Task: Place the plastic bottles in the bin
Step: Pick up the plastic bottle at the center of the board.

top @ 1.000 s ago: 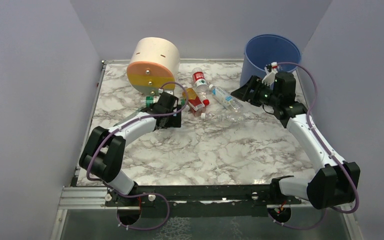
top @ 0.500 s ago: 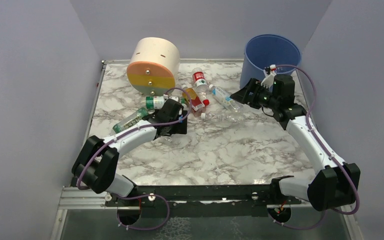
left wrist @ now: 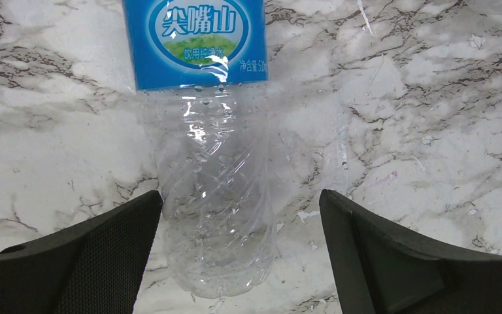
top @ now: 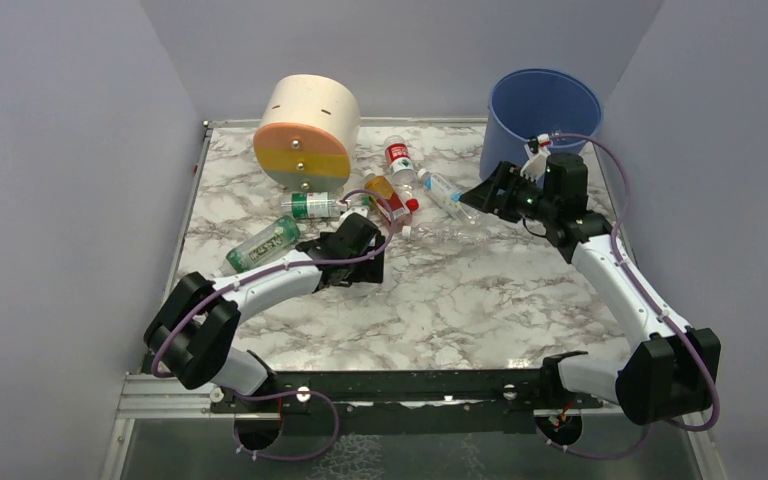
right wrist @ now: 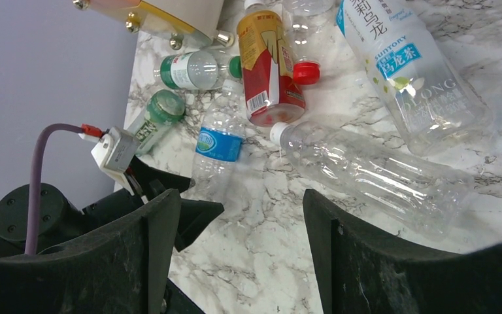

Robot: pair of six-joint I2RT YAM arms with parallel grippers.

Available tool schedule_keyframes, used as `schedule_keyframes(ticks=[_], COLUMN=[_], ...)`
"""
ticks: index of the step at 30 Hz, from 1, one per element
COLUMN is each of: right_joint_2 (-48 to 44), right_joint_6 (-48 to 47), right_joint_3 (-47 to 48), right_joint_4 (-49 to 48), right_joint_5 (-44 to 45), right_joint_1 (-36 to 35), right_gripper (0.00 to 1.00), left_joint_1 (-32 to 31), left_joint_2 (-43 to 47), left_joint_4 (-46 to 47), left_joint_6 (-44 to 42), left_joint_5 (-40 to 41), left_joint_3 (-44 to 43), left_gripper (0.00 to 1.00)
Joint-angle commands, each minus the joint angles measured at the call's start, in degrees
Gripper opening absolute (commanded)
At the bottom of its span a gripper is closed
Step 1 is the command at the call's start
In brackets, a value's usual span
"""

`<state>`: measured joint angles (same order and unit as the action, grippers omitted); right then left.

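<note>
Several plastic bottles lie between the cylinder and the blue bin (top: pixel 543 108). A clear bottle with a blue label (left wrist: pixel 199 39) lies lengthwise with its base between the fingers of my left gripper (left wrist: pixel 240 203), which is open around it low over the table. The left finger (left wrist: pixel 124 242) is at the bottle's side; the right one stands apart. My right gripper (right wrist: pixel 238 209) hangs open and empty in front of the bin (top: pixel 482 192). It looks over a red-and-yellow bottle (right wrist: pixel 268 65), a long clear bottle (right wrist: pixel 372 173) and a white-labelled bottle (right wrist: pixel 412 72).
A cream, orange and yellow cylinder (top: pixel 305 130) lies on its side at the back left. Two green-labelled bottles (top: pixel 312 205) (top: pixel 263 243) lie left of my left gripper (top: pixel 372 238). A red-labelled bottle (top: pixel 398 155) sits behind the pile. Grey walls close in the table's sides.
My left arm has swung right and toward the near side, uncovering the two green-labelled bottles. It now sits at the base of the blue-labelled bottle. The right gripper has shifted only slightly.
</note>
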<state>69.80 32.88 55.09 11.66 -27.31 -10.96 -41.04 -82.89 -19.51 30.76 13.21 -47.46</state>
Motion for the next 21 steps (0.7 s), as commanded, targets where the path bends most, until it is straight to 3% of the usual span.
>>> schedule_keyframes(ticks=[1, 21], right_joint_2=[-0.74, -0.45], right_joint_6=[-0.98, -1.07], right_joint_3=[-0.66, -1.74], right_joint_4=[-1.06, -1.47], right_joint_5=[-0.95, -1.31], right_joint_1=[-0.63, -0.88], right_gripper=[0.72, 0.72], left_joint_1=[-0.7, -0.98], left_joint_2=[1.32, 0.97], left_joint_4=[0.09, 0.41], left_joint_6=[1.85, 2.68], left_joint_5=[2.0, 2.61], left_joint_3=[1.07, 3.21], left_gripper=[0.96, 0.85])
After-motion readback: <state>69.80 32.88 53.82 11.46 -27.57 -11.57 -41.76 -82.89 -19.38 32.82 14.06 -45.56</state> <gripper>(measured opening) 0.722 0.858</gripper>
